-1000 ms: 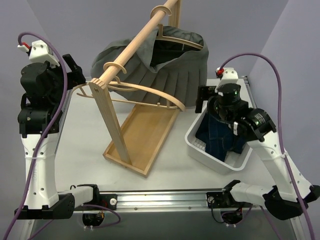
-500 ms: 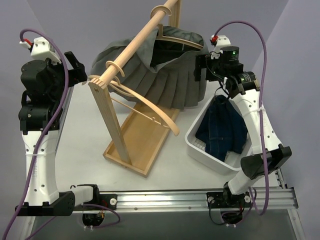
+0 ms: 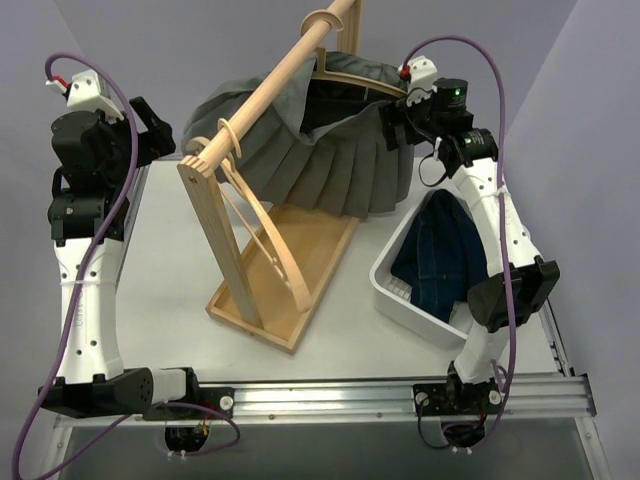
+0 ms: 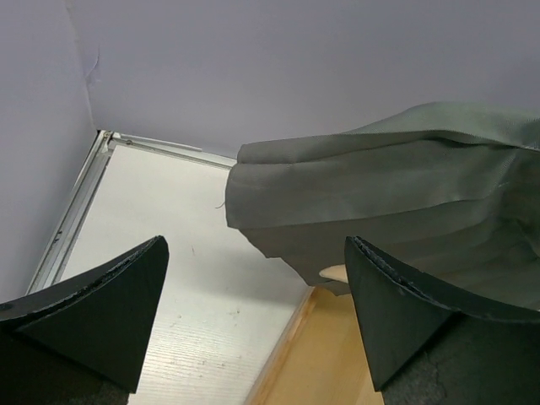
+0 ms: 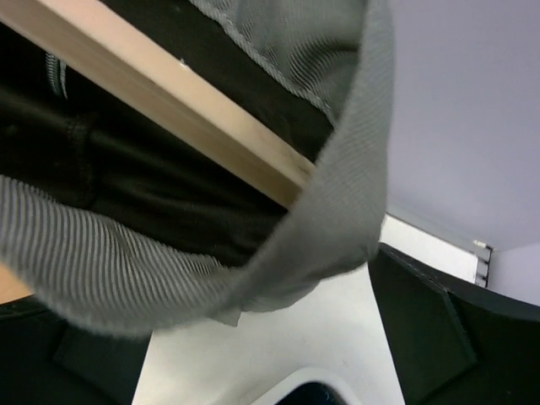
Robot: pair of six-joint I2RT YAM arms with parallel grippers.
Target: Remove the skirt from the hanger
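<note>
The skirt (image 3: 330, 160) is seen draped on its hanger (image 3: 365, 80), which is hung from the rail (image 3: 270, 88) of a rack (image 3: 225, 250). None of it has been freed, so the task is judged to be at its start, with the whole removal left to do.

The waistband (image 5: 329, 219) is found right at the right gripper (image 3: 390, 128). In the wrist view the band's end and the hanger's wooden bar are framed between the spread fingers (image 5: 430, 337). No pinch is made, and whether the cloth is touched cannot be told. The right hand is thus released and wide open, poised at the band.

The left gripper (image 3: 158, 132) is likewise agape and empty. The skirt's hem is seen ahead of it, well apart, and is framed by its pads (image 4: 93, 312) only in line of sight.

A grasp on the band is judged to be the step in hand. After that the fabric would have to be drawn off the hanger's ends.

Below the right gripper a bin (image 3: 392, 292) is set, with a denim garment (image 3: 440, 250) in it. Between the two grippers, nearer the left one, a bare second hanger (image 3: 268, 232) is hung tilted from the rail's end, over the rack's tray (image 3: 310, 270).
</note>
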